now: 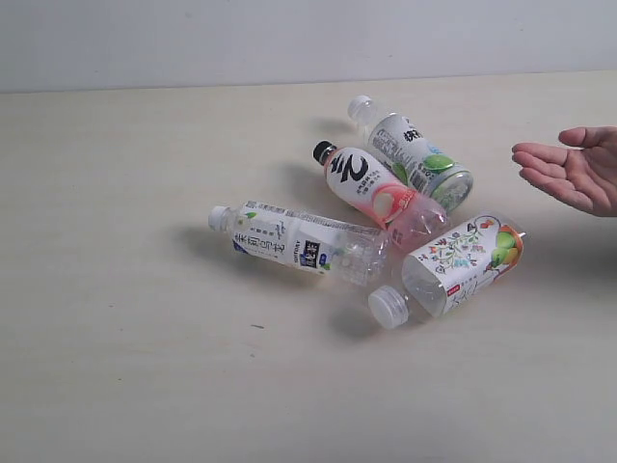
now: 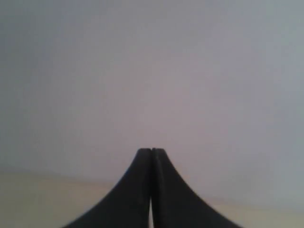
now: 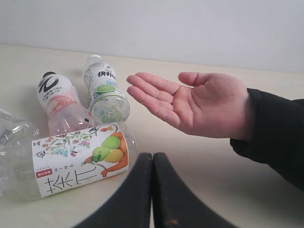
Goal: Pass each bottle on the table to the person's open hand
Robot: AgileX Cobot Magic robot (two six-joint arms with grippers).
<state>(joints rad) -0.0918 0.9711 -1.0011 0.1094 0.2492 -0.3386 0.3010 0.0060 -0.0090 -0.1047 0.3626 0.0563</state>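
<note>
Four bottles lie on their sides on the table (image 1: 125, 367): the blue-text bottle (image 1: 299, 241), the black-capped peach bottle (image 1: 381, 193), the lime bottle (image 1: 415, 154) and the floral bottle (image 1: 458, 265). The person's open hand (image 1: 574, 169) hovers palm up at the right edge. No gripper shows in the exterior view. My right gripper (image 3: 152, 156) is shut and empty, just short of the floral bottle (image 3: 76, 159) and the hand (image 3: 199, 107); the peach bottle (image 3: 59, 104) and lime bottle (image 3: 104, 92) lie beyond. My left gripper (image 2: 151, 151) is shut, facing a blank wall.
A pale wall (image 1: 289, 39) runs behind the table's far edge. The person's dark sleeve (image 3: 278, 135) reaches in beside my right gripper.
</note>
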